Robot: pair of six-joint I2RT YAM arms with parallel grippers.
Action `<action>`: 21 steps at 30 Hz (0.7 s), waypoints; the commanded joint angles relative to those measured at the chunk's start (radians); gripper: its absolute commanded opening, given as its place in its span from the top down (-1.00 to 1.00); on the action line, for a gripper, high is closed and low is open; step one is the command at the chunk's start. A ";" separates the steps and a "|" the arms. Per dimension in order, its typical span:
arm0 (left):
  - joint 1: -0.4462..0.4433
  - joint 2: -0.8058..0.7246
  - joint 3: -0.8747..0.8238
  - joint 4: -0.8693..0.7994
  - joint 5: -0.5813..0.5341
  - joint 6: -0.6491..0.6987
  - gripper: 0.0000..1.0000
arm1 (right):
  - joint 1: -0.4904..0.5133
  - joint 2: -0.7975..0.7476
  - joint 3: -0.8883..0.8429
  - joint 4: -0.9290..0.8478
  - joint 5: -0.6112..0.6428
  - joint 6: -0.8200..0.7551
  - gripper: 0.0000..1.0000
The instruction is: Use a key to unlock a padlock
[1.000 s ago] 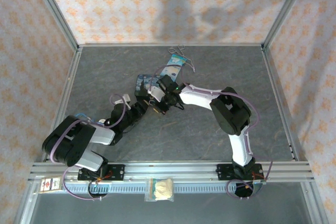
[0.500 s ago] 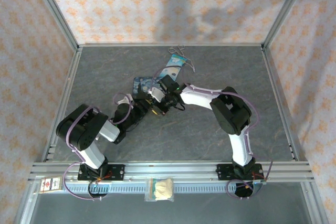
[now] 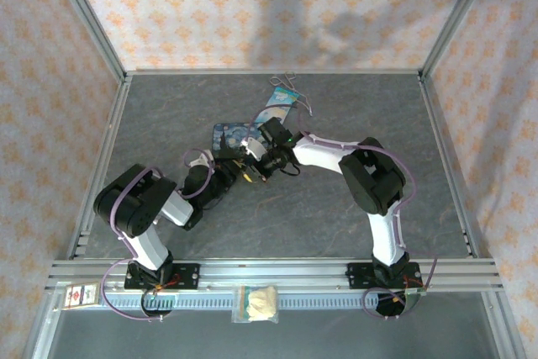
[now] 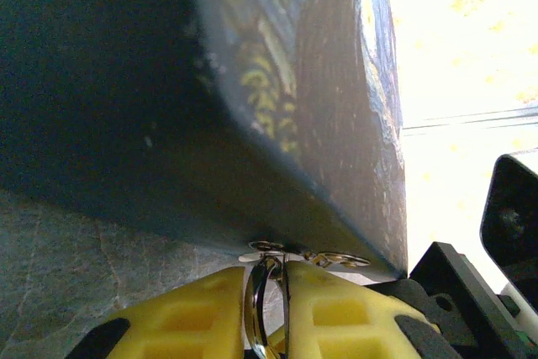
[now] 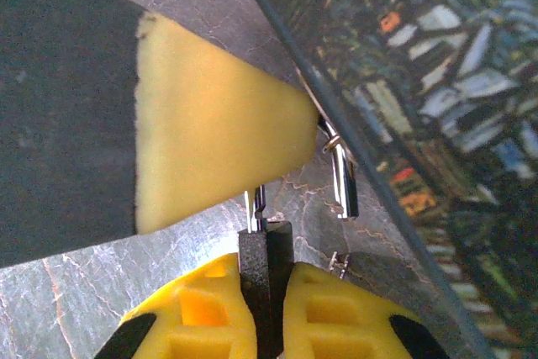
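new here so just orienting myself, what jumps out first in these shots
At the scene's centre, the right tool is clamped on a tiny key's dark blocky head, and the left tool pinches a small silvery metal padlock right by it. A blue-and-yellow starry-night rectangular tin lies beside them.

You'll see a starry-night tin (image 3: 225, 134) near the centre of the grey table (image 3: 353, 208), with a light-blue string tag (image 3: 277, 108) at its one o'clock. A small bag (image 3: 255, 302) lies on the front rail (image 3: 319, 300) at six o'clock, a sticker (image 3: 81, 295) at seven.
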 commanded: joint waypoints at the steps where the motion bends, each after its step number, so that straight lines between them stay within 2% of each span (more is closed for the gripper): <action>1: -0.006 0.014 0.016 0.050 0.018 0.000 0.77 | 0.000 -0.058 -0.009 0.033 -0.046 0.017 1.00; 3: -0.007 0.012 0.017 0.048 0.023 0.003 0.98 | -0.001 -0.058 -0.006 0.029 -0.041 0.020 1.00; 5: -0.007 0.007 0.015 0.042 0.020 0.005 1.00 | -0.001 -0.062 -0.002 0.016 -0.010 0.024 1.00; 7: -0.007 0.000 0.012 0.032 0.011 0.008 1.00 | -0.001 -0.078 -0.008 -0.002 0.028 0.030 0.74; 13: -0.007 -0.013 0.017 0.013 0.007 0.025 1.00 | -0.012 -0.218 -0.106 -0.019 0.095 0.110 0.23; 17: -0.007 -0.027 0.022 -0.010 0.010 0.044 1.00 | -0.035 -0.317 -0.176 0.047 0.160 0.230 0.03; 19: -0.007 -0.044 0.026 -0.042 0.010 0.063 1.00 | -0.049 -0.341 -0.182 0.087 0.243 0.314 -0.14; 21: -0.005 -0.067 0.025 -0.081 0.002 0.084 1.00 | -0.065 -0.338 -0.166 0.128 0.294 0.410 -0.20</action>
